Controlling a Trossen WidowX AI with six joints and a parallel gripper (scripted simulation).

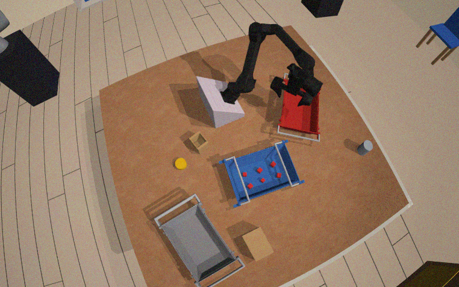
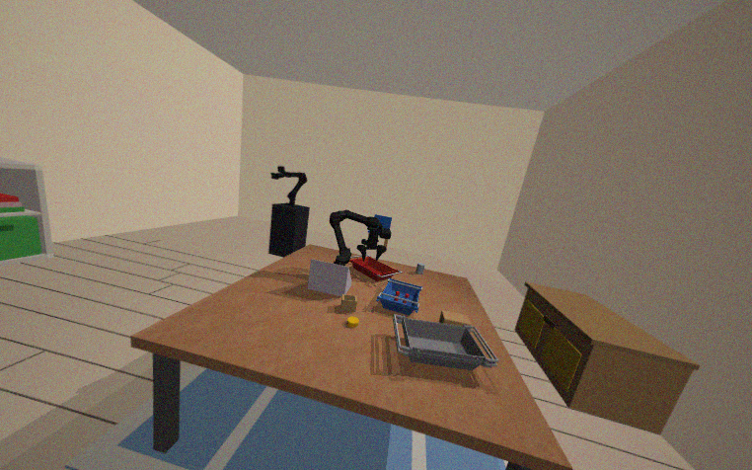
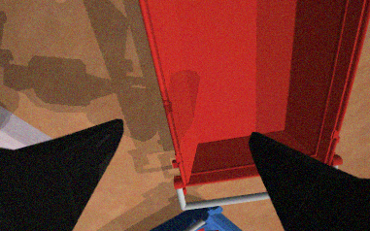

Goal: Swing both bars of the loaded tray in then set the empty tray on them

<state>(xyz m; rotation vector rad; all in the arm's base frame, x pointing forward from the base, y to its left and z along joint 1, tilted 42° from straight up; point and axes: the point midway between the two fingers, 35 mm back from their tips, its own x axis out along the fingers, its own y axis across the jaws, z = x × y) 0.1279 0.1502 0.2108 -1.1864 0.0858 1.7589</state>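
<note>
The blue tray (image 1: 232, 181) (image 2: 396, 307) holds several small red blocks (image 1: 259, 170). Its left bar (image 1: 241, 179) and right bar (image 1: 283, 164) both lie across its top. The empty red tray (image 1: 295, 116) (image 2: 374, 269) (image 3: 222, 73) lies beside it, towards the back right in the top view. Its near bar (image 1: 299, 137) (image 3: 227, 200) is out past its end; its far bar is mostly hidden by the arm. My gripper (image 1: 288, 100) (image 2: 371, 260) (image 3: 187, 131) is open and empty, above the red tray, with the tray's left long rim between its fingertips in the wrist view.
A larger empty grey tray (image 1: 195, 239) (image 2: 445, 356) stands at the near left. A pale wedge (image 1: 211, 91) (image 2: 327, 278) stands by the arm's base. Also on the table are a small open box (image 1: 198, 141), a yellow disc (image 1: 180, 163), a wooden block (image 1: 257, 243) and a grey cylinder (image 1: 365, 146).
</note>
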